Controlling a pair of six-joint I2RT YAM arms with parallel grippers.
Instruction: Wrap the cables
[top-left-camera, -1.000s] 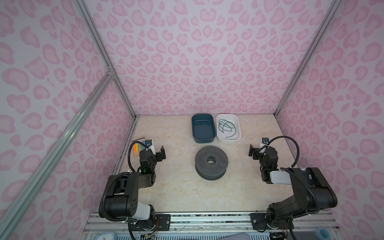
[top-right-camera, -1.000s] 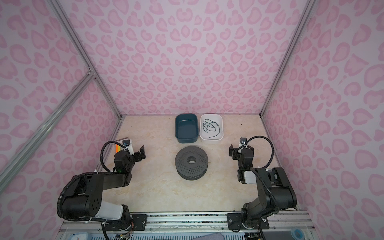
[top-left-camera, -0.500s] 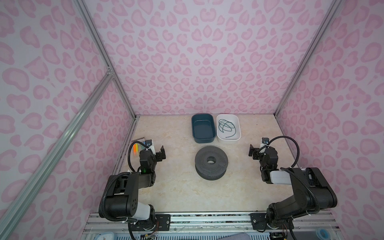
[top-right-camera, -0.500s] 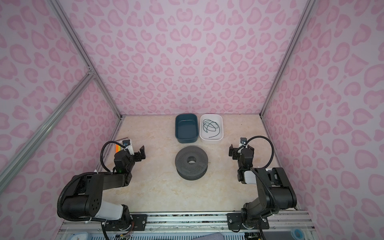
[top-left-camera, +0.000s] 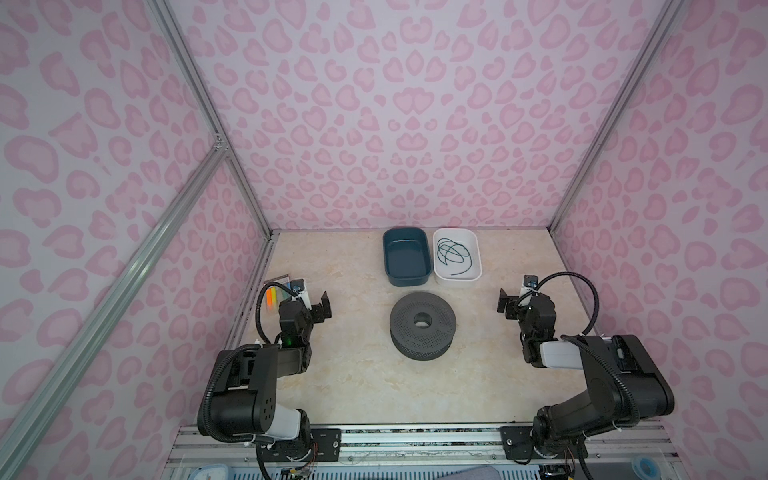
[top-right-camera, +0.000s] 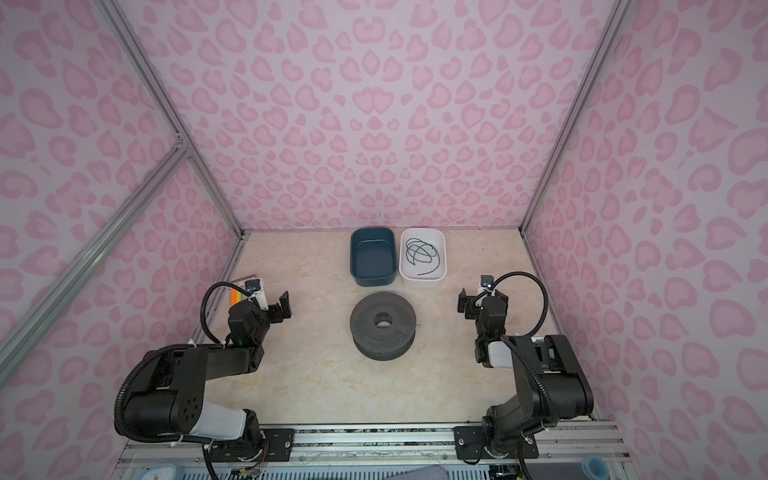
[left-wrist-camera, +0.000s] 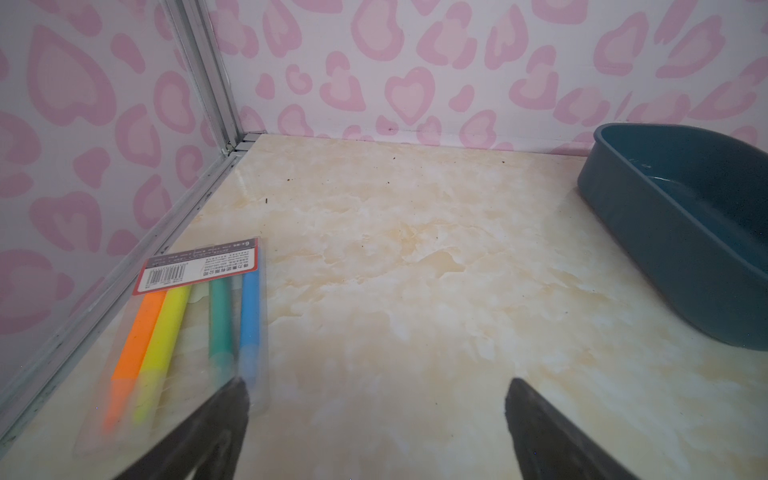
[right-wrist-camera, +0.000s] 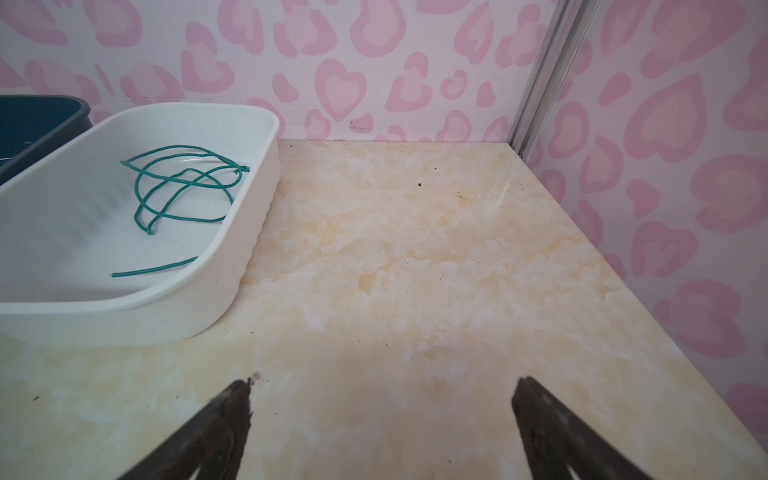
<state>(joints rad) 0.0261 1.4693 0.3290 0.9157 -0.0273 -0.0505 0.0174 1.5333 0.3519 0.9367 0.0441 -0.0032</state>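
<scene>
While the green cord (right-wrist-camera: 153, 268) lies in loose loops inside the white bin (right-wrist-camera: 257, 216) at the far side of the table, just right of the blue bin (top-left-camera: 407, 279), the dark spool (top-left-camera: 422, 330) sits nearer, between my arms. My left gripper (left-wrist-camera: 376, 384) and right gripper (right-wrist-camera: 383, 381) are spread wide and empty over the marble tabletop (top-left-camera: 353, 374), and a highlighter pack (left-wrist-camera: 199, 316) lies beside my left.

Teal bin (top-left-camera: 406, 259), white bin (top-left-camera: 457, 282), marker pack (left-wrist-camera: 187, 316)

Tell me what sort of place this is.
Probably a robot test or data-collection booth: a left arm and right arm bolted to a front rail, aluminium framing holding pink heart-print walls, and staged props, a perforated spool, a blue bin and a white bin.
</scene>
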